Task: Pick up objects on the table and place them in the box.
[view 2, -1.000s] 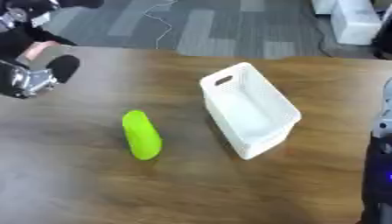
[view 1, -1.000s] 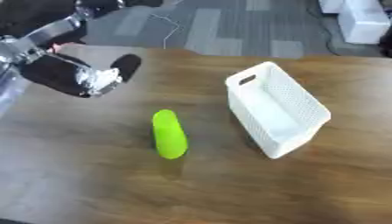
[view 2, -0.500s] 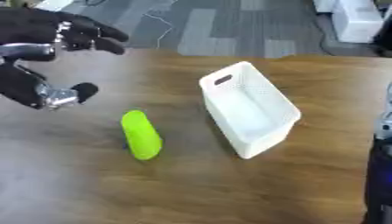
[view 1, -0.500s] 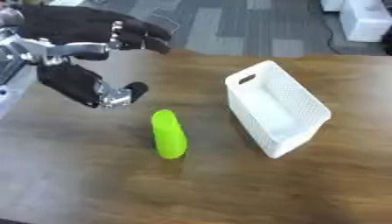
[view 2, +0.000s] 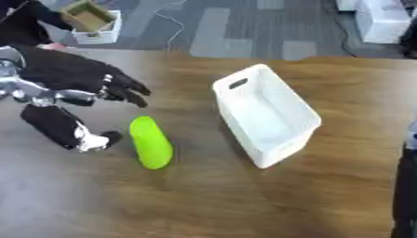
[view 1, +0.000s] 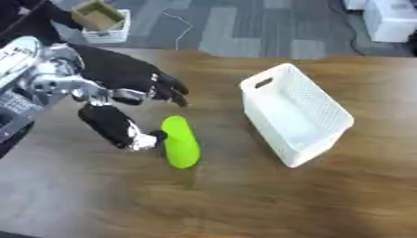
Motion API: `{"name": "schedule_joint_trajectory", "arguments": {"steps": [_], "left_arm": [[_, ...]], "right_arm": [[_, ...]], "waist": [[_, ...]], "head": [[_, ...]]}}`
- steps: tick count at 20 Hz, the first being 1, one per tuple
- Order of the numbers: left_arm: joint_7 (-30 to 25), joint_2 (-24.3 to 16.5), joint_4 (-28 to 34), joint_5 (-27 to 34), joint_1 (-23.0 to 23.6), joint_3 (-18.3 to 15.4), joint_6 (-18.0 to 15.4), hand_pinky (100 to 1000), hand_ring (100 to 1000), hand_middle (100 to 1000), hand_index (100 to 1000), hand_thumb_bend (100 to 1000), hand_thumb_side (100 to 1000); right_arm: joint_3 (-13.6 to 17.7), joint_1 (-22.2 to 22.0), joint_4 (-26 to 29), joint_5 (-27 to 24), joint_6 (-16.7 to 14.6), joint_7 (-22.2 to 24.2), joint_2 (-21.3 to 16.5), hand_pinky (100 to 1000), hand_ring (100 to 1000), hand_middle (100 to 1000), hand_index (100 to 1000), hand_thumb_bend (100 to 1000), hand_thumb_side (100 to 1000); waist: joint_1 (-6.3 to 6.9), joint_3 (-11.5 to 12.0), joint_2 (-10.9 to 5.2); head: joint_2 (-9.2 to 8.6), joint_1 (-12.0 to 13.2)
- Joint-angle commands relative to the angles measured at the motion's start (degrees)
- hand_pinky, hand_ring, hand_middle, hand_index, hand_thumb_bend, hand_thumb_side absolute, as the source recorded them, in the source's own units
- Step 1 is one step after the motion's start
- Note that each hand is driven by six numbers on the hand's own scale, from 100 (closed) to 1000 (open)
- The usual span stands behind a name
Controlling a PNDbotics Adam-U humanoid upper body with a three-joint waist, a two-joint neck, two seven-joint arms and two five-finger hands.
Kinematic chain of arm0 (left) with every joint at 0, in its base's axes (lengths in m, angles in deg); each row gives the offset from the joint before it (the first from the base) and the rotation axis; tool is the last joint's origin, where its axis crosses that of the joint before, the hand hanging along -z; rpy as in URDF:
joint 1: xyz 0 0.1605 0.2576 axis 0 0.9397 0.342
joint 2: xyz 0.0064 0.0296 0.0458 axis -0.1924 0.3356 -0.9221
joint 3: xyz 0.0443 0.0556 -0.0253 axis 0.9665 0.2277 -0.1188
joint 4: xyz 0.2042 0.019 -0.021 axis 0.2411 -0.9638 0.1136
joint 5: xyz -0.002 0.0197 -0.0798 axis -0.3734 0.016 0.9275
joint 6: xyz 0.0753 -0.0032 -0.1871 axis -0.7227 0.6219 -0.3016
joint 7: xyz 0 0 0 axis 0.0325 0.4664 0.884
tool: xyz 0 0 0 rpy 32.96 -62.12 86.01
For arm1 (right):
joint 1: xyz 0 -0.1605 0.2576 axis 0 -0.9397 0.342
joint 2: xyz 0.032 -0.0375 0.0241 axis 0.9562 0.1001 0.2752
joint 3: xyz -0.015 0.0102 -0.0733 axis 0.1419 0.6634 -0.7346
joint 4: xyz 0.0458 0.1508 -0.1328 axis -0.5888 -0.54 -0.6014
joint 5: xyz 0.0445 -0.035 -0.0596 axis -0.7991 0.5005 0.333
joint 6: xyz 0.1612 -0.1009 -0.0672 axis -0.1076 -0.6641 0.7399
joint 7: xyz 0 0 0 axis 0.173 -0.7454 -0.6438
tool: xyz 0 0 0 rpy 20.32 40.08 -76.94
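Left eye view: the left robot hand (view 1: 122,76) has dropped closer, spread open short of the green object (view 1: 180,142).

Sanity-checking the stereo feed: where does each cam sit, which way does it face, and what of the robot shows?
Left eye view: in the head, looking down at the wooden table; the left hand reaches open toward the green object.
Right eye view: same head, set slightly right; a dark strip, probably the right arm, shows at the right edge.
Shared: hand, green object, white basket.
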Motion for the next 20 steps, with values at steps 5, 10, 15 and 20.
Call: {"name": "schedule_joint_trajectory", "arguments": {"steps": [5,10,15,20], "left_arm": [[0.04,-1.7,0.6,-4.87,-1.04,0.21,-1.3,1000,1000,1000,1000,779,777],[0.04,-1.57,0.6,-6.31,-0.35,0.92,-1.06,1000,1000,1000,994,746,776],[0.04,-1.46,0.6,-7.34,0.83,2.3,0.73,1000,1000,1000,988,740,797],[0.04,-1.38,0.6,-7.59,1.61,2.87,2.56,1000,1000,1000,987,728,807]], "right_arm": [[-0.23,1.47,0.73,-0.27,-4.33,4.63,-0.52,275,318,360,490,100,1000],[-0.21,1.51,0.73,-0.42,-4.25,4.78,-0.57,275,318,360,490,100,1000],[-0.2,1.67,0.73,-0.6,-4.22,4.92,-0.48,275,318,360,490,100,1000],[-0.27,1.86,0.73,-0.79,-4.05,5.07,-0.36,276,318,360,491,100,1000]], "waist": [[-0.05,-0.03,-0.37],[-0.13,-0.07,-0.28],[-0.19,-0.25,-0.06],[-0.21,-0.53,0.18]], "head": [[-0.04,0.87],[-0.04,1.2],[-0.04,1.3],[-0.04,1.24]]}}
